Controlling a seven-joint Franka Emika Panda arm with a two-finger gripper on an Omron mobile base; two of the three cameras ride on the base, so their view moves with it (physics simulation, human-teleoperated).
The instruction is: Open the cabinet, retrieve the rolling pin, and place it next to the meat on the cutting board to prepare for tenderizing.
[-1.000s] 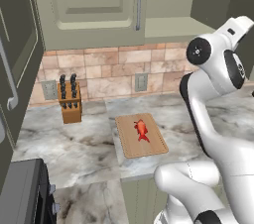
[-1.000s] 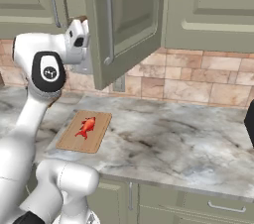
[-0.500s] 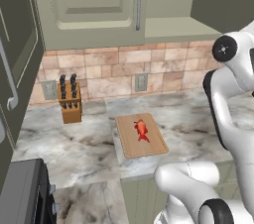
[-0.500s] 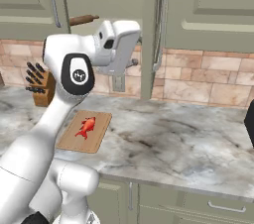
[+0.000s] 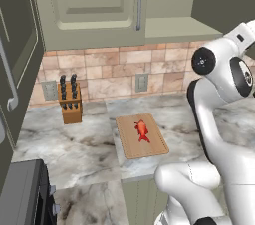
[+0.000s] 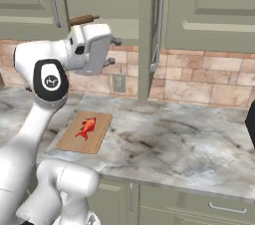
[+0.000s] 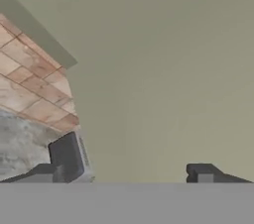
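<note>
A marbled grey stone desk (image 5: 74, 149) runs under a wide sage-green cabinet (image 5: 94, 10) with raised-panel doors and slim vertical steel bar handles. On the desk lies the cutting board (image 5: 141, 136), a flat tan wooden rectangle with a thin darker rim. The meat (image 5: 142, 130), a small red-orange whole fish with fins and a forked tail, rests near the board's middle, its long axis running along the board's longer side, toward the brick-patterned tile wall.

The left base view shows a wooden knife block (image 5: 70, 100) with dark handles standing left of the board, well apart from it, and one cabinet door closed.

The right base view shows what that one hides: the other cabinet door (image 6: 149, 30) swung out edge-on, and the rolling pin (image 6: 83, 19), a brown wooden cylinder lying level on the pale shelf inside, long axis running left to right (its left part is behind the other door). The white arm's head sits just below it, the claw (image 6: 113, 52) pointing toward the open door.

In the hand view the claw's two dark fingertips (image 7: 67, 156) stand spread wide, pinching nothing, facing the smooth green door panel.
</note>
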